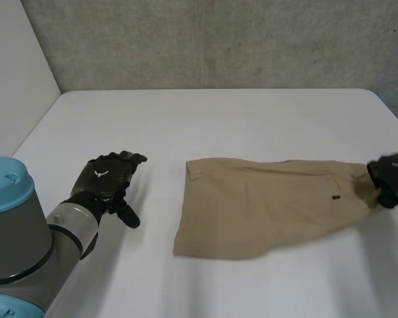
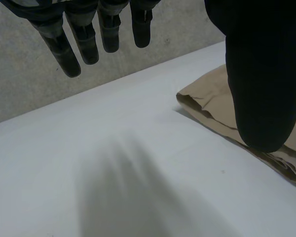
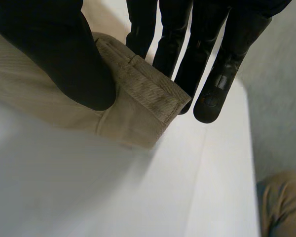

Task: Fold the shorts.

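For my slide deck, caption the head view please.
Right hand pinches one end of tan shorts on a white table; left hand hovers open nearby.

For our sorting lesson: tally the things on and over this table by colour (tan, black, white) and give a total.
Tan: 1, the shorts
Black: 2, the left hand and the right hand
White: 1, the table
Total: 4

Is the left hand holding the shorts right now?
No: the left hand hangs open over the bare table, off to the side of the shorts and not touching them.
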Robot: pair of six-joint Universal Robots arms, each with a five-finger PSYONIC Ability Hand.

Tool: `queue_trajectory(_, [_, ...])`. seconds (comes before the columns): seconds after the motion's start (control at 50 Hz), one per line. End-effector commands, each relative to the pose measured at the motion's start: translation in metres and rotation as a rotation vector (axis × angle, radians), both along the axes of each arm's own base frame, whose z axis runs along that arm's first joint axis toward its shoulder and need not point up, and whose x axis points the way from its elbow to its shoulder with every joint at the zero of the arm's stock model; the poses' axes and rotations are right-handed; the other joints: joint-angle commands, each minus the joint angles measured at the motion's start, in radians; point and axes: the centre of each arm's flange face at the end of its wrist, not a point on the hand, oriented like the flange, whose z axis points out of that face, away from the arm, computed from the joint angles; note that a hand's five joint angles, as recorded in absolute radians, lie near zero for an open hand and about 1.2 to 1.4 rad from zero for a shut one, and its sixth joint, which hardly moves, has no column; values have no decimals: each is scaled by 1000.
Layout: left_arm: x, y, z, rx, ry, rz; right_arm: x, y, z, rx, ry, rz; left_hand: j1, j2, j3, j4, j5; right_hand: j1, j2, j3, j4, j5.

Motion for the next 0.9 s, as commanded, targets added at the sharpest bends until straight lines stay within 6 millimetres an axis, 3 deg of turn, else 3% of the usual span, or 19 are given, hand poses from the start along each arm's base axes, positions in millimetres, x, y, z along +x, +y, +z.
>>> queue_trajectory(0.02, [0, 1, 0, 1, 0, 3, 76, 12, 56, -198, -23, 234, -17, -27, -40, -32, -47, 421, 219, 241, 206, 283])
queue_trajectory(0.12, [1, 1, 3, -9, 5, 3, 144, 51, 69, -264, -32, 471, -17, -27, -40, -32, -47, 421, 219, 241, 206, 283])
queue_trajectory(0.14, [1, 1, 4, -10, 5, 3, 144, 51, 69, -264, -32, 472, -17, -27, -40, -32, -47, 421, 219, 241, 206, 283])
queue_trajectory(0.16, [1, 1, 4, -11, 6, 3, 175, 74, 59, -259, -6, 588, -17, -27, -40, -32, -47, 421, 219, 241, 206, 283])
queue_trajectory(0.22, [1, 1, 6, -17, 9, 3, 203, 102, 42, -237, 38, 711, -17, -27, -40, -32, -47, 421, 219, 241, 206, 283])
queue_trajectory(0.24, [1, 1, 6, -17, 9, 3, 216, 121, 30, -219, 66, 785, -17, -27, -40, -32, -47, 421, 219, 241, 206, 283])
queue_trajectory(0.28, [1, 1, 6, -18, 9, 3, 221, 129, 23, -209, 81, 818, -17, -27, -40, -32, -47, 421, 219, 241, 206, 283])
queue_trajectory(0.3, [1, 1, 6, -18, 9, 3, 230, 144, 12, -191, 102, 891, -17, -27, -40, -32, -47, 421, 219, 241, 206, 283])
queue_trajectory(0.32, [0, 2, 6, -18, 9, 1, 236, 160, 0, -169, 115, 973, -17, -27, -40, -32, -47, 256, 55, 76, 41, 119])
queue_trajectory(0.36, [0, 1, 7, -20, 10, 1, 238, 171, -7, -151, 116, 1045, -17, -27, -40, -32, -47, -49, -251, -229, -264, -187])
queue_trajectory(0.44, [0, 0, 9, -24, 11, 1, 242, 181, 0, -161, 62, 1149, -17, -27, -40, -32, -47, -734, -935, -914, -949, -871])
queue_trajectory(0.52, [-2, -5, 15, -48, 23, 1, 241, 180, 30, -196, -43, 1114, -17, -27, -40, -32, -47, -801, -1003, -981, -1016, -939])
queue_trajectory(0.58, [-7, -9, 25, -81, 37, -9, 230, 153, 54, -177, -194, 948, -14, -23, -36, -28, -44, -801, -1003, -981, -1016, -939])
queue_trajectory(0.6, [-9, -11, 28, -93, 45, -11, 230, 153, 54, -177, -194, 948, -13, -23, -36, -28, -43, -801, -1003, -981, -1016, -939])
queue_trajectory(0.62, [-11, -12, 32, -104, 50, -15, 216, 121, 67, -157, -313, 780, -11, -20, -33, -25, -41, -801, -1003, -981, -1016, -939])
queue_trajectory(0.68, [-20, -15, 46, -147, 81, -34, 200, 97, 73, -123, -414, 642, -8, -17, -30, -22, -38, -801, -1003, -981, -1016, -939])
queue_trajectory(0.76, [-46, -8, 48, -148, 112, -105, 186, 85, 67, -35, -463, 541, 1, -8, -22, -14, -29, -801, -1003, -981, -1016, -939])
queue_trajectory(0.84, [-79, 3, 28, -83, 118, -185, 182, 83, 45, 67, -417, 504, 7, -2, -16, -8, -23, -801, -1003, -981, -1016, -939])
queue_trajectory(0.9, [-88, 8, 8, -1, 86, -175, 178, 75, 27, 112, -360, 464, 10, 1, -13, -5, -20, -801, -1003, -981, -1016, -939])
